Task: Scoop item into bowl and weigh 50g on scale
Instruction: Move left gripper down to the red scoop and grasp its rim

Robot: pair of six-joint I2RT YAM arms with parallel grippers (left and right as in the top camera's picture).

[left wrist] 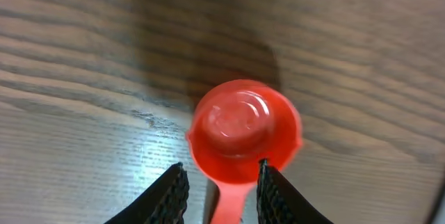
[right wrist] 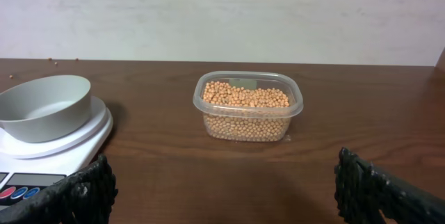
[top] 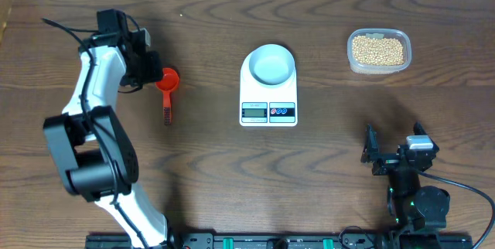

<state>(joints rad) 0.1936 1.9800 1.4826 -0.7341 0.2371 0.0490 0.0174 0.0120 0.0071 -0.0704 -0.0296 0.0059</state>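
Observation:
A red scoop (top: 167,80) lies on the table left of the scale, its cup up and its handle toward the front. My left gripper (top: 148,69) is down over it. In the left wrist view the scoop (left wrist: 245,130) has its handle between my fingers (left wrist: 174,196), the gripper (left wrist: 221,175) narrowed but with gaps on both sides. The white bowl (top: 272,67) (right wrist: 43,107) sits empty on the scale (top: 268,110) (right wrist: 28,175). The beans (top: 378,49) (right wrist: 247,99) fill a clear tub at the back right. My right gripper (top: 394,147) (right wrist: 222,189) stands wide open near the front right, holding nothing.
The clear tub (top: 378,66) (right wrist: 247,130) stands right of the scale, straight ahead of my right gripper. A few stray beans (right wrist: 50,60) lie by the back wall. The left arm (top: 93,141) stretches along the table's left side.

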